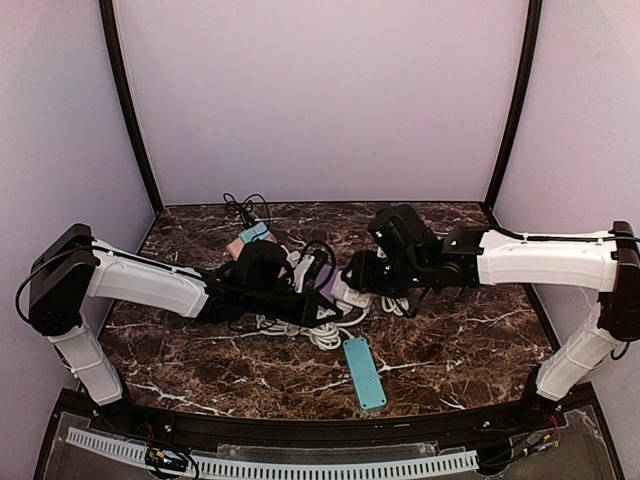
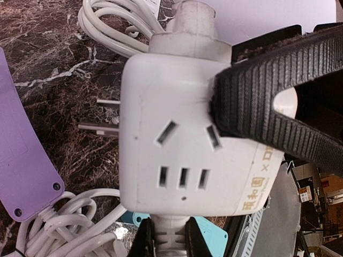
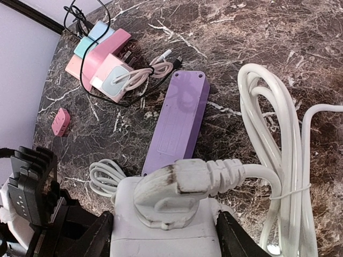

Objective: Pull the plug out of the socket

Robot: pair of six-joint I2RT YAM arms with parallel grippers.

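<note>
A white cube socket (image 2: pixel 177 139) is held above the marble table between both grippers; it also shows in the top view (image 1: pixel 350 291). A white angled plug (image 3: pixel 182 184) with a ribbed neck sits pushed into the cube's face that looks at the right wrist camera. My right gripper (image 3: pixel 167 235) is shut on the cube, with one black finger on each side. Its ribbed finger (image 2: pixel 268 101) lies across the cube in the left wrist view. My left gripper (image 2: pixel 167 238) is shut on a ribbed white cable neck (image 2: pixel 167 235) at the cube's opposite end.
A purple power strip (image 3: pixel 177 123) lies under the cube. A teal strip (image 1: pixel 365 372) lies nearer the front edge. Coiled white cable (image 3: pixel 273 134) lies beside them. Pink and blue adapters with thin cords (image 3: pixel 102 59) sit at the back left, with a small pink piece (image 3: pixel 60 121) nearby.
</note>
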